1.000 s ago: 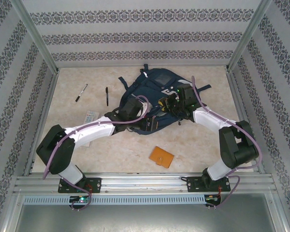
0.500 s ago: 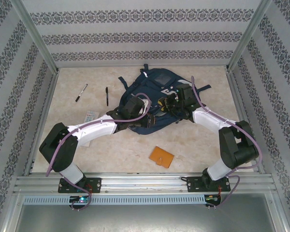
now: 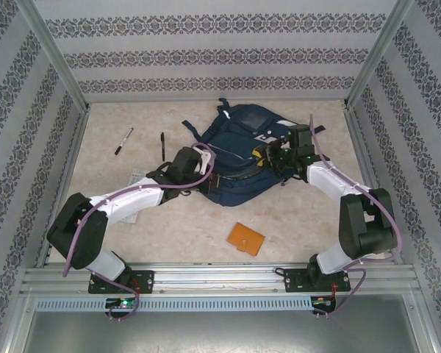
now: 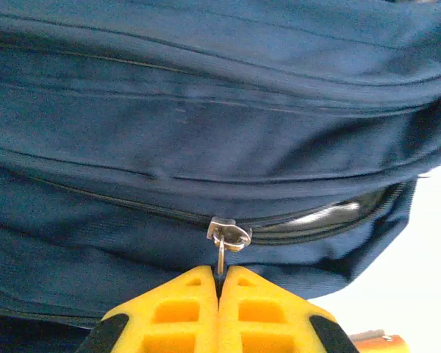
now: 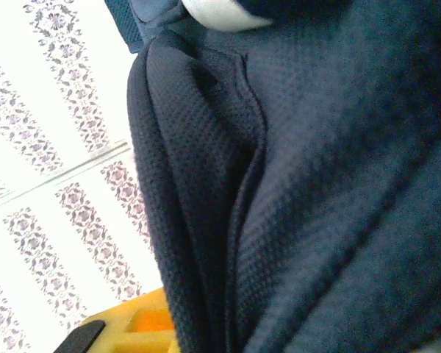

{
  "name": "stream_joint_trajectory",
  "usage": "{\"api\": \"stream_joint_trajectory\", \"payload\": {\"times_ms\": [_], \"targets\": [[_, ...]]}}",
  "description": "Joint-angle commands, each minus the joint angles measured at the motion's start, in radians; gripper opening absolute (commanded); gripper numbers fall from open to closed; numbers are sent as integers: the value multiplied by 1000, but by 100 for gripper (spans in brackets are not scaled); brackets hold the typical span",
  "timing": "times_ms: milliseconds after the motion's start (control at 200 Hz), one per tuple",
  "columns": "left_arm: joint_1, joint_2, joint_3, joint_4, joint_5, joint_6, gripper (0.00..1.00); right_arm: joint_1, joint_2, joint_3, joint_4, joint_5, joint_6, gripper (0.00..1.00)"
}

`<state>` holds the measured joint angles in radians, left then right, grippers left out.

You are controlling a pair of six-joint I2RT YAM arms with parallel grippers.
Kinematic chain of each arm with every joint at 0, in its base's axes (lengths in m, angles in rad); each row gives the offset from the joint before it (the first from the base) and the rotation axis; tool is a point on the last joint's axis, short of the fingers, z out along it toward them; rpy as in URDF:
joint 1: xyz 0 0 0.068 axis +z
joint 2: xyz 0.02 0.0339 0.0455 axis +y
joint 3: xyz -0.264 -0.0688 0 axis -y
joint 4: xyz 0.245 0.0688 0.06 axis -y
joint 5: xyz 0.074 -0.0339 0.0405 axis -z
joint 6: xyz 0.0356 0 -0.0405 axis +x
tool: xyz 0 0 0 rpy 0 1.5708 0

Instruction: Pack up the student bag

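Found the student bag [image 3: 239, 151] lying on the bench [image 3: 169, 235] just above the middle of the top frame, between the two arms. Saw the left gripper [image 4: 219, 283] at the bag's left flank, its yellow fingers pressed together and clenched on the metal zipper pull [image 4: 222, 254]. Noted the zipper shut to the left of the slider and gaping a little to its right, low in the left wrist frame. Saw the right gripper [image 3: 275, 154] against the bag's right side, with dark woven fabric folded just beside one yellow finger [image 5: 128, 323]; could not tell whether it grasped anything. Spotted a white pen [image 3: 123, 140] and a black pen [image 3: 162, 145] at the upper left of the bench, and an orange wallet [image 3: 246, 238] below the bag.
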<state>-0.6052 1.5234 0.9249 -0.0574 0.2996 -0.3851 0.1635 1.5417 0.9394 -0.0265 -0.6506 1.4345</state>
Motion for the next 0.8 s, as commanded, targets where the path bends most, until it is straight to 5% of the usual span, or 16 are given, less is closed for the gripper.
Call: {"api": "stream_joint_trajectory", "payload": {"times_ms": [0, 45, 135, 265, 515, 630, 794], "targets": [[28, -44, -37, -53, -49, 100, 0, -68, -29, -5, 31, -61, -51, 0], [30, -47, -40, -56, -46, 119, 0, -90, -28, -16, 27, -60, -57, 5], [21, -46, -22, -52, 34, 126, 0, -115, -44, -41, 15, -31, -54, 41], [-32, -41, 32, -26, 75, 104, 0, -42, -107, -69, -56, 60, -13, 61], [-139, 45, 124, 126, 130, -11, 0, 157, -260, -190, -141, 368, 129, 72], [-173, 77, 151, 153, 137, -31, 0, 193, -263, -202, -137, 416, 159, 60], [-159, 37, 115, 96, 54, 10, 0, 126, -263, -187, -134, 392, 75, 0]]}}
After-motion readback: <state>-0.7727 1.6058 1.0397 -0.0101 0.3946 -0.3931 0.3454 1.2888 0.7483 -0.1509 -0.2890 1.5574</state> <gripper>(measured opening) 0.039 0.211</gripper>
